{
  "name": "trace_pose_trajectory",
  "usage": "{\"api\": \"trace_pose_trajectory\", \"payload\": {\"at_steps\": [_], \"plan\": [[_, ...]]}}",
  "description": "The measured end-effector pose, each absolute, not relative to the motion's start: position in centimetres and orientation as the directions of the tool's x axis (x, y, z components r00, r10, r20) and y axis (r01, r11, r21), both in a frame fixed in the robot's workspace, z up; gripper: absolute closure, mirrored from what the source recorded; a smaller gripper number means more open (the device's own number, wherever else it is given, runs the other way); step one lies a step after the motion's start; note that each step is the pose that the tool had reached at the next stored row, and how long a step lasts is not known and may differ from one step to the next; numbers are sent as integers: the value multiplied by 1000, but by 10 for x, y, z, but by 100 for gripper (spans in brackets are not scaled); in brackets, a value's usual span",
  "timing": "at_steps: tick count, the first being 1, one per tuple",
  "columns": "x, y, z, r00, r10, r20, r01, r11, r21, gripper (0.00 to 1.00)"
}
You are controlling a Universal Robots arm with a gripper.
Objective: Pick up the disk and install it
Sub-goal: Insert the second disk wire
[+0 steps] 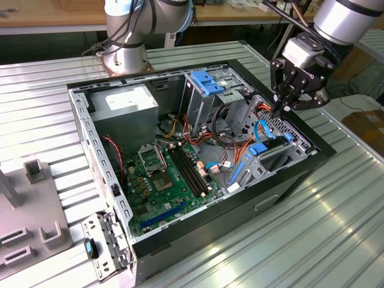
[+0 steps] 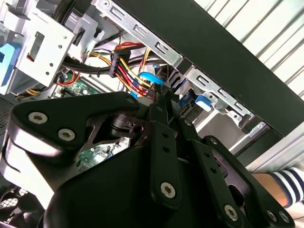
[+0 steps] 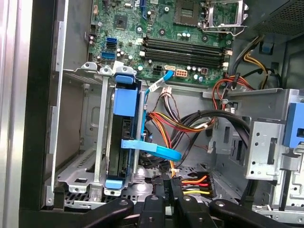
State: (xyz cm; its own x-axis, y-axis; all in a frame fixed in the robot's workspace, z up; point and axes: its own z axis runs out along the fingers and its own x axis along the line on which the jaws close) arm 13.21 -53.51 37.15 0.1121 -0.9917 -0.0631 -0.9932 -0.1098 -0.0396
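Note:
The disk [image 3: 124, 142] stands on edge in the metal drive cage [image 3: 90, 156] at the open computer case's corner, its bright blue carrier frame visible along the edges. In the exterior view the disk [image 1: 269, 155] sits in that cage on the exterior view's right. My gripper [image 1: 281, 109] hangs just above and behind the cage, over the case's edge, with its black fingers drawn together on something thin. In both wrist views the fingers [image 3: 159, 197] [image 2: 161, 109] point down toward red and yellow power cables [image 3: 194, 183] beside the disk. A flat blue cable [image 3: 152, 148] crosses the disk's side.
The open case [image 1: 288, 186] lies on a ribbed metal table, with motherboard [image 1: 162, 174], power supply [image 1: 123, 105] and a ribbed light-blue bracket [image 1: 207, 84] on the upper bay. A grey fixture [image 1: 30, 204] stands at the exterior view's left. A striped sleeve [image 2: 289, 183] shows beside the case.

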Motion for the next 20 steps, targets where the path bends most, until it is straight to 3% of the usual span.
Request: {"api": "trace_pose_trajectory", "payload": {"at_steps": [20], "plan": [[122, -572, 356, 109, -992, -64, -994, -106, -40, 83]]}}
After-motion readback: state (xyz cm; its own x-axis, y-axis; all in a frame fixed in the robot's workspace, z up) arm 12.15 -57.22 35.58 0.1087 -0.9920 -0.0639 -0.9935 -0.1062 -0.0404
